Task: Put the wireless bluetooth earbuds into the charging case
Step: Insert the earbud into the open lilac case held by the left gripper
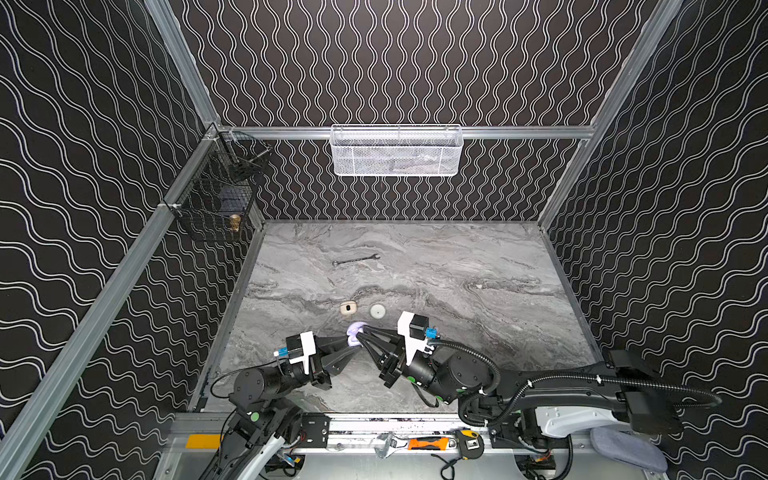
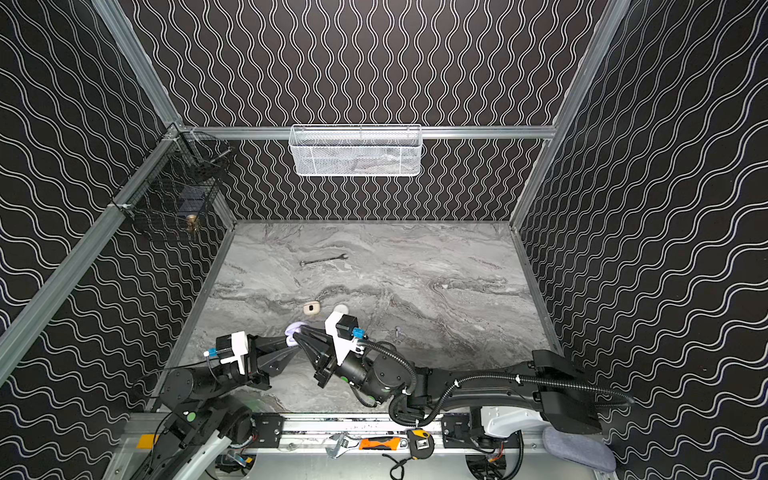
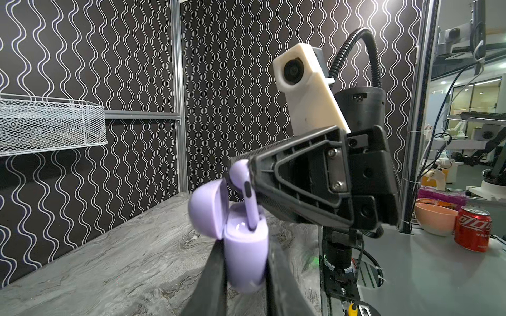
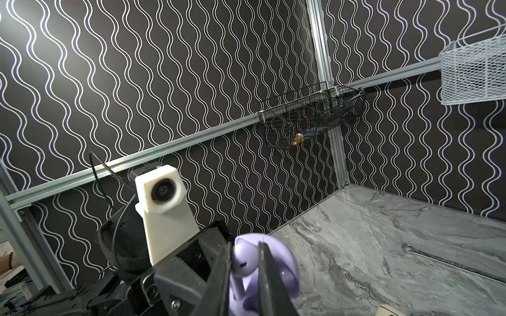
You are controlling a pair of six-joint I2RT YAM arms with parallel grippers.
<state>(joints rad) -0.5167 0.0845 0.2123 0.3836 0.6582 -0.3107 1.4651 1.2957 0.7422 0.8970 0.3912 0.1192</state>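
Left gripper (image 3: pixel 245 273) jaws clamp the open lavender case (image 3: pixel 243 254); right gripper (image 3: pixel 241 175) jaws pinch the earbud (image 3: pixel 249 208) by its bulb. Light, slick, rigid; stem seemingly half-seated.

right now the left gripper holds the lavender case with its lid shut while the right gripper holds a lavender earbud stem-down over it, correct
Not quite: the lid is open, swung back, as the left wrist view shows. The rest stands: the left gripper grips the lavender case and the right gripper holds the lavender earbud stem-down over it.
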